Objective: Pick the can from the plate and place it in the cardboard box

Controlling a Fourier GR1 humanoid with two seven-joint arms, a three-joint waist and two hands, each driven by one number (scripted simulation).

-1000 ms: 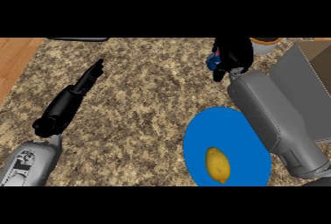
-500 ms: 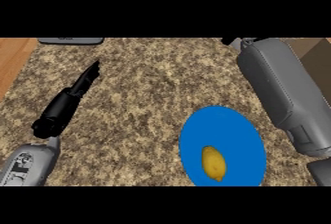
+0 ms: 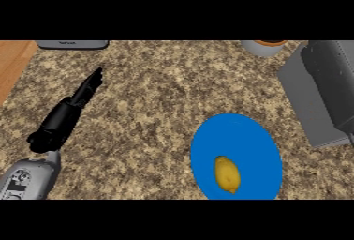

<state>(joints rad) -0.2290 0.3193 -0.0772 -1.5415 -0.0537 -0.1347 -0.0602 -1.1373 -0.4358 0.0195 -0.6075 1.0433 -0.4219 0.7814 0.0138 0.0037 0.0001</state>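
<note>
Left hand (image 3: 88, 89) was open, fingers straight and held together, pointing up and slightly right over the speckled counter (image 3: 159, 93), at the left of the head view; it held nothing. Its black wrist section ran down-left into the grey left forearm (image 3: 27, 180) at the lower left corner. The right hand did not show (past the frame edge or hidden, could not tell), so its state could not be told. Only the dark grey right forearm (image 3: 335, 79) showed, along the right edge from the top down to mid-height. A lighter grey slab (image 3: 304, 103) lay just beside it on its left (part of the arm or something else, could not tell). The can was not visible anywhere in the view, so its place could not be told. The blue plate (image 3: 235, 136) sat on the counter at lower right centre, its lower rim cut by the frame bottom. On the plate's lower half lay one yellow oval fruit (image 3: 227, 174) (lemon-like), tilted a little. The plate was well apart from the left hand and near the grey slab without touching it. A flat grey object (image 3: 72, 44) sat at the top edge, upper left. A grey cup with an orange rim (image 3: 265, 47) was at the top edge, upper right, partly cut off. A wooden strip (image 3: 12, 63) bordered the counter at the upper left.
</note>
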